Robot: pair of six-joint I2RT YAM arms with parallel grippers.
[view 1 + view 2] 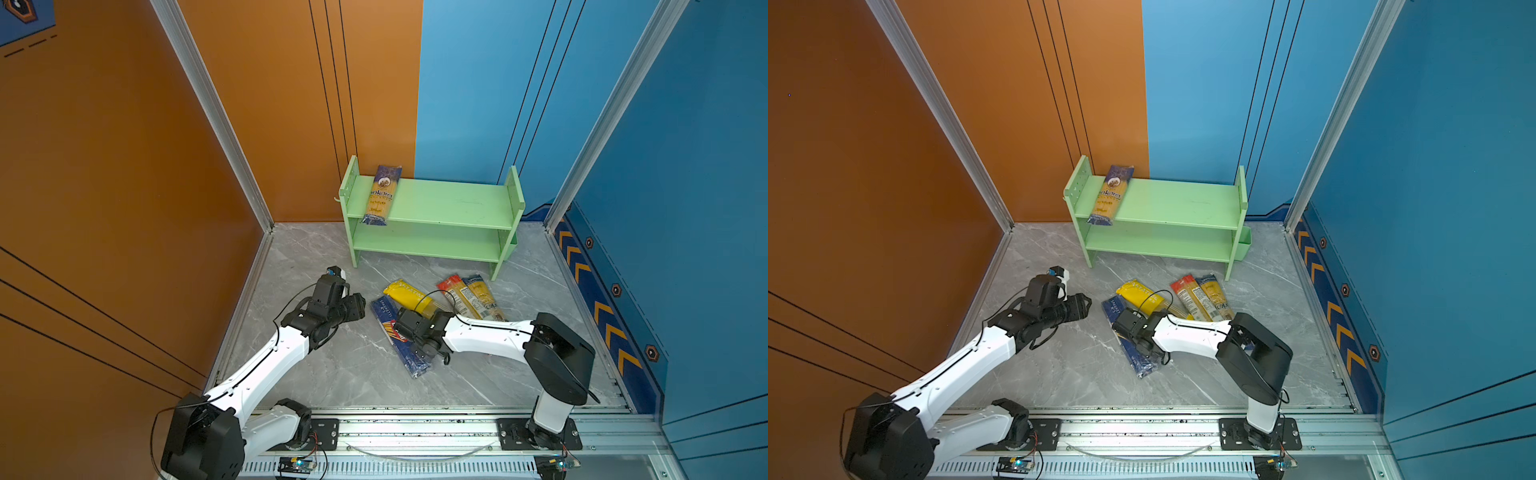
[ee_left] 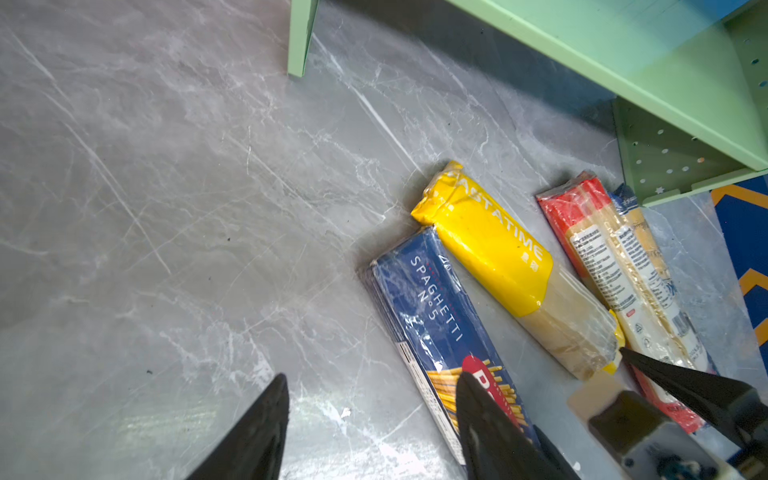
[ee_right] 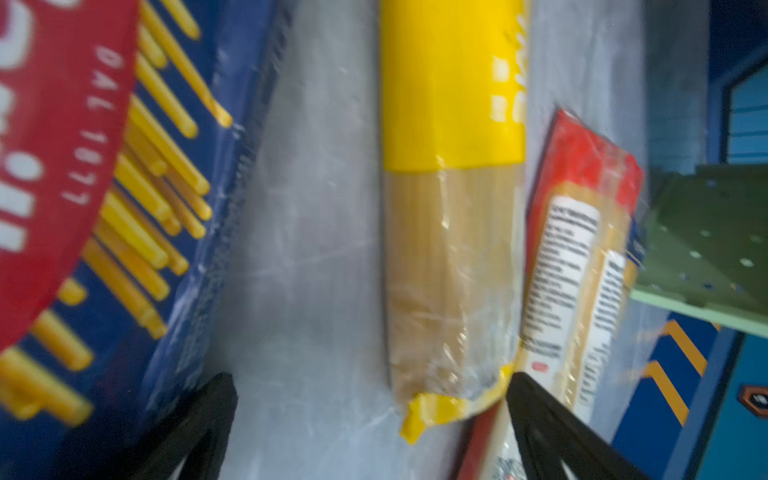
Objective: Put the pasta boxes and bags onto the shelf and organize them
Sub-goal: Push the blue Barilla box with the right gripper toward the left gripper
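Grey marble-look tabletop (image 1: 332, 374) runs back to an orange wall panel (image 1: 124, 166) and a blue wall panel (image 1: 478, 83). Your pastel-green shelf (image 1: 449, 203) stands at the back, where the two colours meet.

One pack is on the shelf. The Ankara spaghetti pack (image 1: 381, 195) lies front to back at the left end of the top tier, and its near end hangs over the front edge.

The other four packs lie on the tabletop in front of the shelf:
- **Left:** the dark blue Barilla pack (image 1: 411, 361) lies furthest left.
- **Beside it:** the yellow Pastatime pack (image 1: 405, 293) touches the Barilla pack at their far ends.
- **Right:** the red-ended clear pack (image 1: 453, 291) and the second dark-blue-and-yellow pack (image 1: 482, 295) lie side by side and touching, near the shelf's right front leg.

Your left gripper (image 2: 372, 376) hangs above bare tabletop, just left of the Barilla pack. Its jaws are parted roughly halfway and there is nothing between them.

Your right gripper (image 3: 370, 378) is down low over the packs with its jaws spread wide. The near, crimped end of the Pastatime pack sits between its fingers, but they are not closed on it. One finger (image 3: 540, 415) lies across the red-ended clear pack in the right wrist view. That view is blurred, so you cannot tell whether the finger touches the pack.
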